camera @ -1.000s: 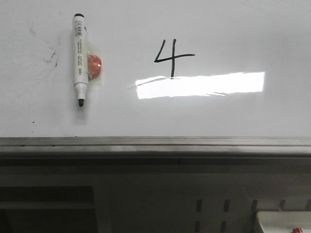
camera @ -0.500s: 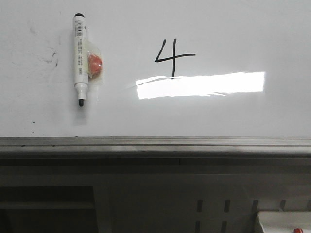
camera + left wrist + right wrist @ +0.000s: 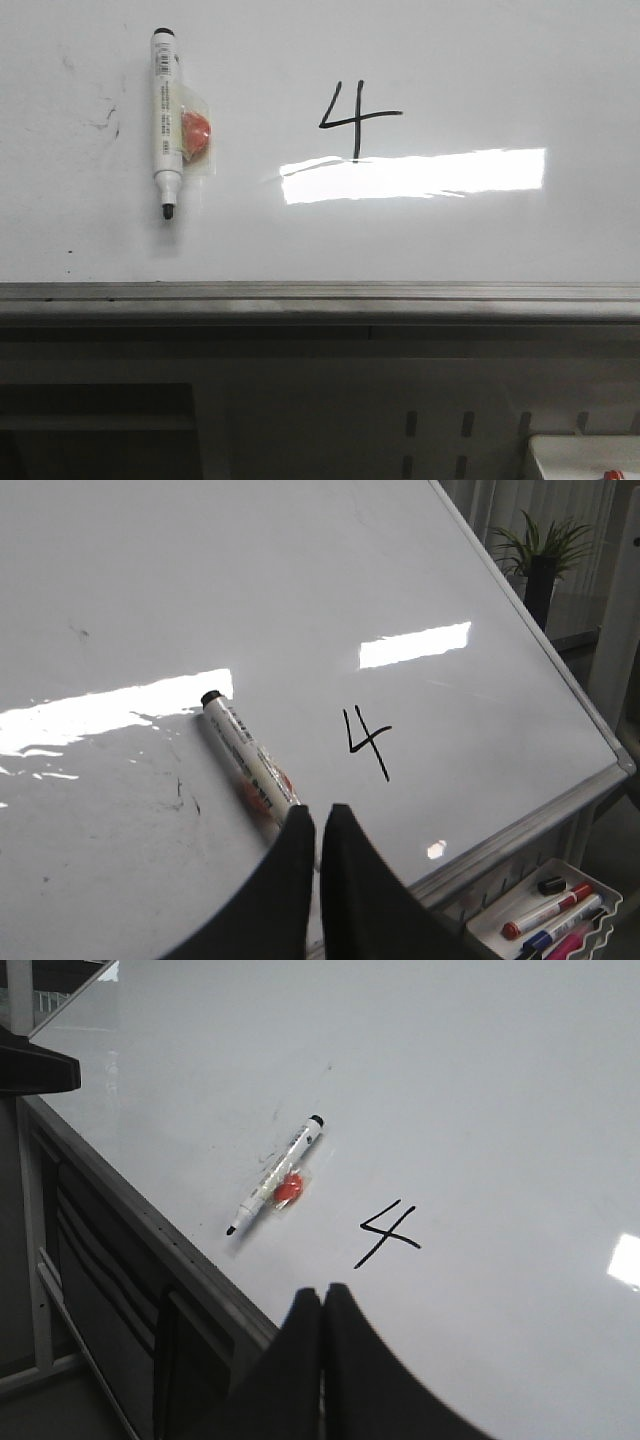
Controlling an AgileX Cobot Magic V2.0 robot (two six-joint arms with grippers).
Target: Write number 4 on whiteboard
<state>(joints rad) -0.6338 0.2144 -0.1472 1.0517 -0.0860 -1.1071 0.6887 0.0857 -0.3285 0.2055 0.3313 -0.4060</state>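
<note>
Front view: a black hand-drawn number 4 (image 3: pixel 355 118) stands on the whiteboard (image 3: pixel 500 60), just above a bright bar of glare. To its left a white marker (image 3: pixel 163 120) lies uncapped with its black tip toward the grey metal edge strip (image 3: pixel 320 296); its barrel carries a barcode and fine print too small to read. An orange-red magnet (image 3: pixel 195 133) in clear wrap touches the marker's side.

Left wrist view: the left gripper (image 3: pixel 317 832) has its dark jaws pressed together, holding nothing, just in front of the marker's tip end. A tray of markers (image 3: pixel 545 920) sits below the board's corner, and a potted plant (image 3: pixel 541 562) stands beyond it.

Right wrist view: the right gripper (image 3: pixel 321 1310) is likewise closed and empty, near the 4.
</note>
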